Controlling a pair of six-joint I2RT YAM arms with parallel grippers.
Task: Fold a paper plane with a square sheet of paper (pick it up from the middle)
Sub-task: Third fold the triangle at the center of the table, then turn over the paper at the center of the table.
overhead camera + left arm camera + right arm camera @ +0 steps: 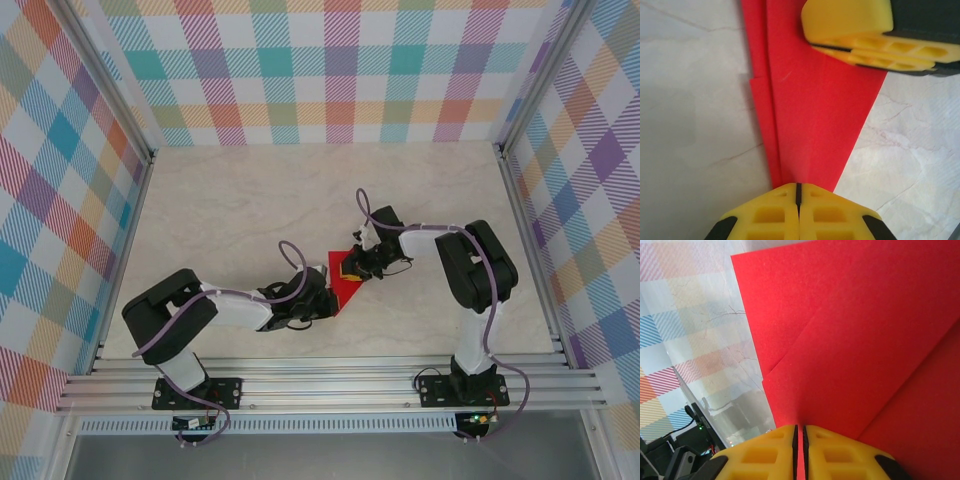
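The paper plane (346,291) is red paper folded into a narrowing wedge with layered flaps, at mid-table between both arms. In the left wrist view the paper plane (815,110) lies flat on the marble top. My left gripper (798,186) is shut, its tips on the narrow end; I cannot tell if paper is pinched. It sits at the paper's near-left side (327,298). My right gripper (799,428) is slightly open over the paper plane (865,340), with a red sliver between its fingers. It is over the far half (353,267), and its yellow fingers (865,30) show over the paper.
The marble tabletop (250,200) stretches back to plaid walls (340,70) on three sides. An aluminium rail (330,385) runs along the near edge by the arm bases. Open table lies behind and to both sides of the paper.
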